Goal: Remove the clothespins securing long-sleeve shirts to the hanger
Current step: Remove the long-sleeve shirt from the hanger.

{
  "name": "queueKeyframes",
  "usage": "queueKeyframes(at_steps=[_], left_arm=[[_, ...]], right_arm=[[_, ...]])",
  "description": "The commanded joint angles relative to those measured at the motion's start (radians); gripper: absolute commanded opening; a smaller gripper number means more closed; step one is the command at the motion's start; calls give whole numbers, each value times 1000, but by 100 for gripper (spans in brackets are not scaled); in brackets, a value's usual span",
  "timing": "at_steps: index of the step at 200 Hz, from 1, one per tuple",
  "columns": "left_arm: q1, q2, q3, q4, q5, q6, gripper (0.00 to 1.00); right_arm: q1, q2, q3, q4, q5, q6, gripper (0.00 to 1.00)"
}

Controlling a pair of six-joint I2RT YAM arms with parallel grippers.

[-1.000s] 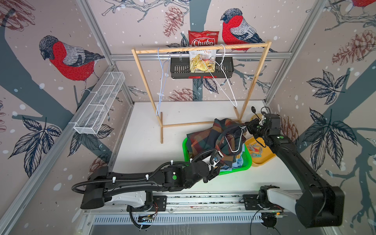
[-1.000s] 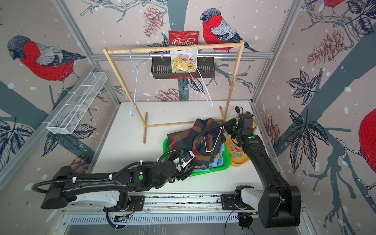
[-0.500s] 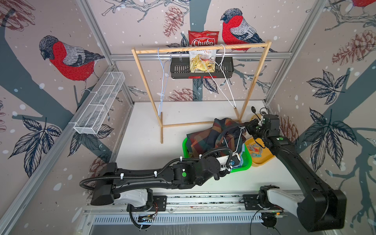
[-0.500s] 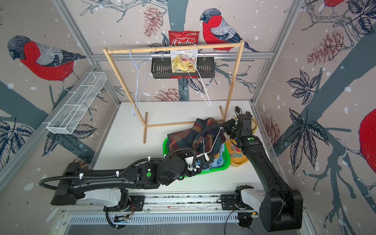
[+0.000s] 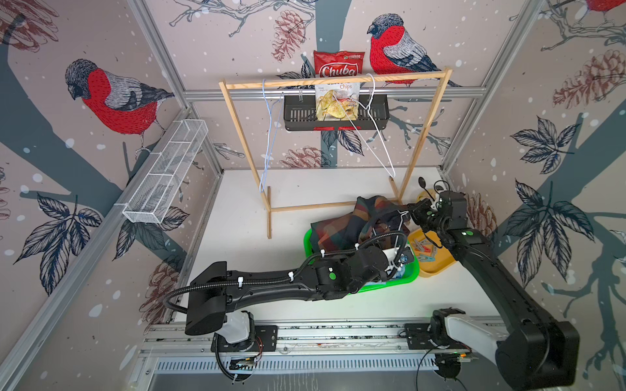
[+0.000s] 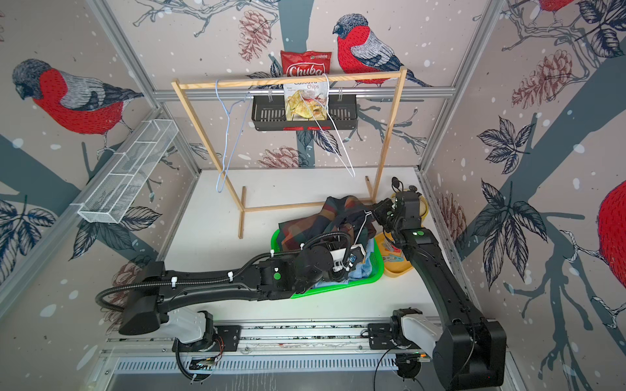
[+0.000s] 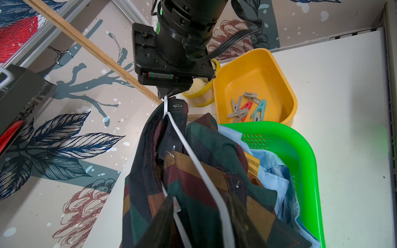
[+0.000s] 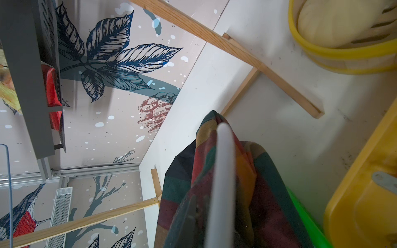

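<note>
The left gripper (image 7: 200, 196) had its fingers (image 7: 165, 219) partly apart astride, not clamped on, the white hanger (image 7: 189, 150). The right gripper (image 7: 166, 96) was pinched shut on its hook. The dark check shirt (image 7: 148, 167) draped over the green basket (image 7: 300, 150). Grey, red and teal clothespins (image 7: 242, 112) lay in the yellow tray (image 7: 257, 73).

In a top view the left tool (image 5: 404, 261) shows no tips; its own wrist masks them. In the left wrist view its fingers (image 7: 163, 223) are dark blurs cut by the frame edge (a pale reddish scrap (image 7: 176, 206) beside one, too smeared to name). The white hanger (image 7: 191, 154) is swallowed hook-first by the right tool (image 7: 166, 96). The light blue shirt (image 7: 272, 176) is mostly buried under the checked shirt (image 7: 146, 171).
</note>
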Motion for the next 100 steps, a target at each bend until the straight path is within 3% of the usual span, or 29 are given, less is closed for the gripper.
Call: queueKeyframes(at_steps=[1, 21, 40, 51, 67, 78, 100], left_arm=[[5, 11, 15, 38, 3, 1, 25], [5, 16, 23, 31, -9, -4, 0], [5, 17, 36, 20, -44, -9, 0], [5, 7, 43, 12, -64, -13, 0], [5, -23, 48, -17, -64, -29, 0], [6, -52, 45, -44, -62, -46, 0], [12, -126, 10, -77, -58, -94, 0]], right_arm=[[2, -7, -2, 14, -13, 8, 0], [1, -10, -8, 20, -27, 12, 0], [2, -19, -12, 22, -29, 12, 3], [2, -28, -13, 23, -33, 11, 19], [3, -48, -18, 46, -59, -3, 58], [5, -69, -18, 63, -80, -17, 78], [10, -138, -4, 88, -100, -42, 99]])
